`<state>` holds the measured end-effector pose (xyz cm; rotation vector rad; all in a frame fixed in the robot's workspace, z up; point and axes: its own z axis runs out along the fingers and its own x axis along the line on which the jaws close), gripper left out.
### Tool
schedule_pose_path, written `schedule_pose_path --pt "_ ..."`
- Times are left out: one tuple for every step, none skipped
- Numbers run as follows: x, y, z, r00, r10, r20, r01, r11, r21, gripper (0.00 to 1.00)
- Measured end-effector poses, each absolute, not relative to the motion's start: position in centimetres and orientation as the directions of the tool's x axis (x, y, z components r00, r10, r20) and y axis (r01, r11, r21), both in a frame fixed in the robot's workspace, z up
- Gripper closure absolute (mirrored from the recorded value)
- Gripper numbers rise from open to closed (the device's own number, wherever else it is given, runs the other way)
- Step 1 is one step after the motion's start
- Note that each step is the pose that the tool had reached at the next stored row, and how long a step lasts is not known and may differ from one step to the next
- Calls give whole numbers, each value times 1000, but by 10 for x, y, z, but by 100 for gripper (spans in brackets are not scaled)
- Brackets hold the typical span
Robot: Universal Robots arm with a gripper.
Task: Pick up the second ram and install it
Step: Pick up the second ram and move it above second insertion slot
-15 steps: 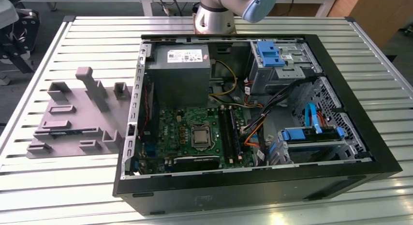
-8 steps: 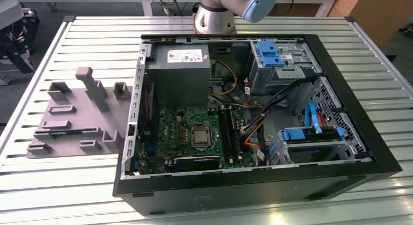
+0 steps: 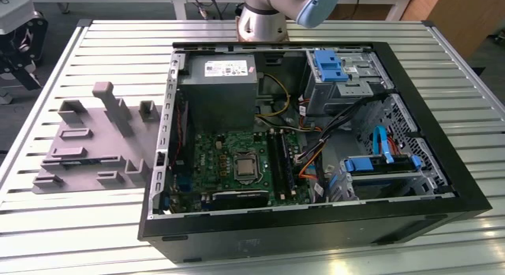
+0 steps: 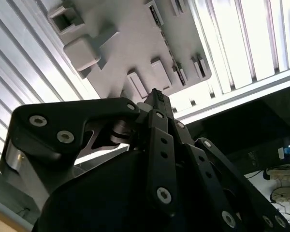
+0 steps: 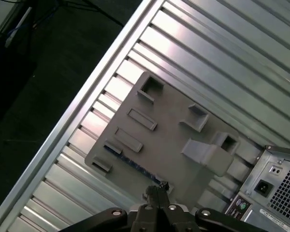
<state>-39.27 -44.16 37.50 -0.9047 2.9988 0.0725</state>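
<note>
First wrist view, second ram [image 5: 137, 167] beside tool [image 5: 158, 189]

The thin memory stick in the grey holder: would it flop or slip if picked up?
Probably stiff: the memory stick shows as one straight thin blue edge along the grey holder. Likely light, being so thin. Its narrow edge gives little to grip, so it may tilt or slip.
</note>
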Motion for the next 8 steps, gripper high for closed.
schedule_pose_path --pt "-393 -442 375 -826 -563 -21 -564 825 42 89" --pt "-393 -442 375 -818 -574 -21 -575 817 42 89" --pt "-393 -442 375 -811 -585 -21 -585 810 42 89" --pt "-393 -442 375 -803 -595 -21 -595 802 42 89" --pt "-393 -442 375 -796 -605 -21 -606 795 42 89" --pt "-393 -442 375 -787 -617 -21 -617 786 42 89" --pt "-393 -442 375 -779 -627 -21 -628 777 42 89" --pt "-394 -442 375 -770 -638 -21 -638 769 42 89"
